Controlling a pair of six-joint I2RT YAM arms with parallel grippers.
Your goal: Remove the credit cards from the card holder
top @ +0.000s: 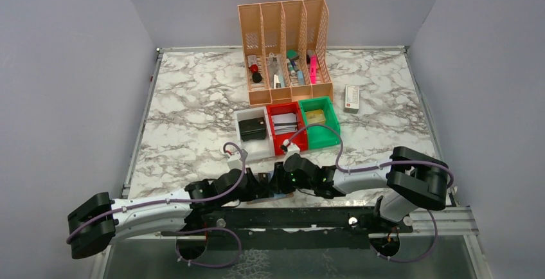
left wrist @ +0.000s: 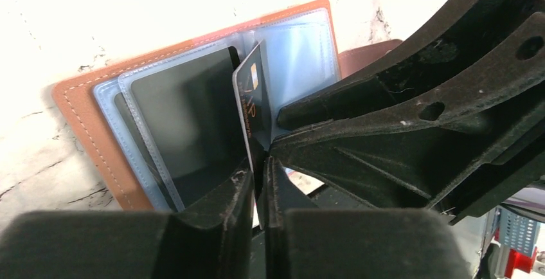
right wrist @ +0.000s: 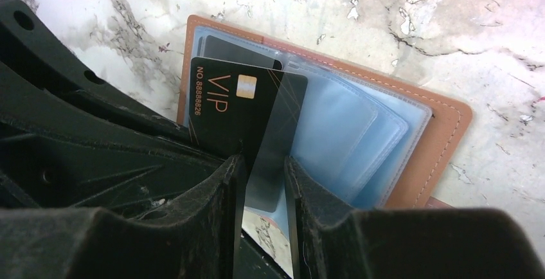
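Black credit card (right wrist: 225, 115) reads "VIP" and "NO."

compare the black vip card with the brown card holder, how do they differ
Colour: the VIP card is black with gold lettering; the card holder is tan-brown with clear sleeves. Pose: the card stands tilted up; the holder lies open and flat on the marble table. Size: the card is smaller than the holder. Both are flat rectangles.

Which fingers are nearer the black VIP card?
Left. The left fingers pinch the VIP card at its lower edge, by the open card holder. The right fingers straddle it with a visible gap.
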